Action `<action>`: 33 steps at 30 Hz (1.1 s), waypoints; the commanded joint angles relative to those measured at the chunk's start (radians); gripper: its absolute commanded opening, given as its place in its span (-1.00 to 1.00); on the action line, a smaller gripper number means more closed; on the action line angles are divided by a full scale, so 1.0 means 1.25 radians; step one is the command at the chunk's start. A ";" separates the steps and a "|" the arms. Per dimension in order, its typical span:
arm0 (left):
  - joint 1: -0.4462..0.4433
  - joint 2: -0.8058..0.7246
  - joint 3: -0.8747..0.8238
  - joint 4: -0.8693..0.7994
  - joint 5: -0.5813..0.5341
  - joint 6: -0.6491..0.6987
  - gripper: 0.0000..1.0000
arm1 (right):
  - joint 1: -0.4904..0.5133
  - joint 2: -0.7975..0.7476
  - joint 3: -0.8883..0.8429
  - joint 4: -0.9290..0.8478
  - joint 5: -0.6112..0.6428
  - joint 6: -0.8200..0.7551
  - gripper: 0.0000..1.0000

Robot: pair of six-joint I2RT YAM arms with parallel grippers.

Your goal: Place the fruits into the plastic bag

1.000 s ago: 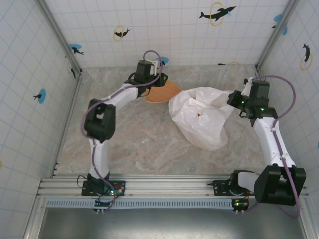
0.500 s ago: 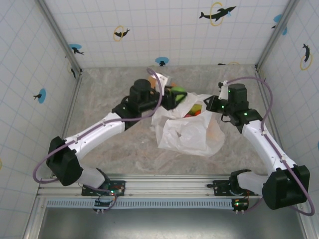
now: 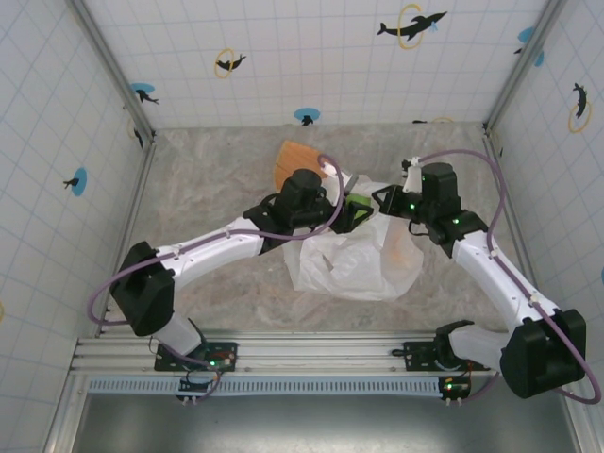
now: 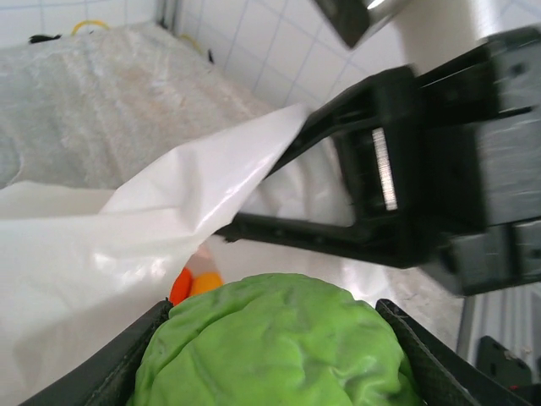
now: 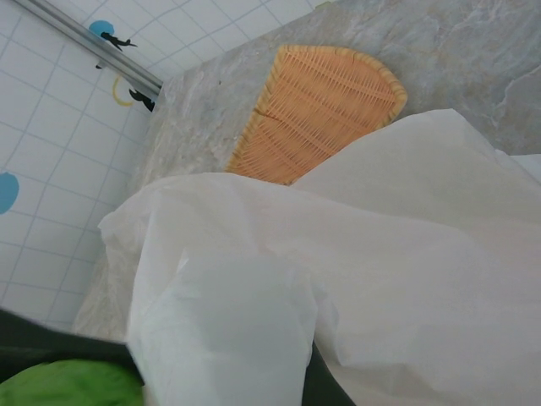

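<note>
**Green fruit at bag mouth, right side holds the bag open**

The marble table (image 3: pixel 217 179) carries everything. The plastic bag (image 3: pixel 351 266) is the biggest item; it sits mid-table between my 2 arms, crumpled, with its mouth facing the far side. The woven plate (image 3: pixel 298 156) lies flat just beyond the bag and looks bare, so I judge the fruits on it are already cleared.

My right gripper (image 3: pixel 385 201) is fully closed, pinching the far-right rim of the bag. In the left wrist view the film runs taut up into its jaws. The reason is plain: the thin film would collapse on its own, so this pinch lifts the rim and makes an opening.

My left gripper (image 3: pixel 352 213) is about half open and clamped on the green fruit (image 4: pixel 270 342), 1 finger on each side of it. It holds the fruit over the bag mouth, just beside the right gripper, above the lifted rim so the drop should land inside.

2 orange fruits (image 4: pixel 196 283) show below, past the film edge and already in the bag. An orange tint also shows through the film in the top view.

Judgement: this is the last or near-last fruit. The next move calls for easing a little deeper and then opening the left jaws. Risk: the fruit clips the film edge and rolls outside, or the arms bump, since they are close.
</note>
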 commanded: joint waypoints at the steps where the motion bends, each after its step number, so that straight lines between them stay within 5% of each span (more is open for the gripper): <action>1: 0.000 0.024 -0.014 -0.005 -0.051 0.015 -0.24 | 0.005 -0.017 -0.013 0.024 -0.008 0.000 -0.92; 8: -0.001 0.088 -0.029 -0.016 -0.076 0.049 -0.19 | 0.003 -0.011 -0.007 0.028 -0.008 -0.001 -0.92; 16: -0.003 0.168 -0.039 0.075 0.062 0.020 -0.06 | -0.001 0.006 -0.028 0.047 0.024 0.025 -0.93; 33: -0.005 0.184 -0.036 0.119 0.015 0.009 0.50 | -0.074 -0.015 -0.064 0.050 0.001 0.023 -0.93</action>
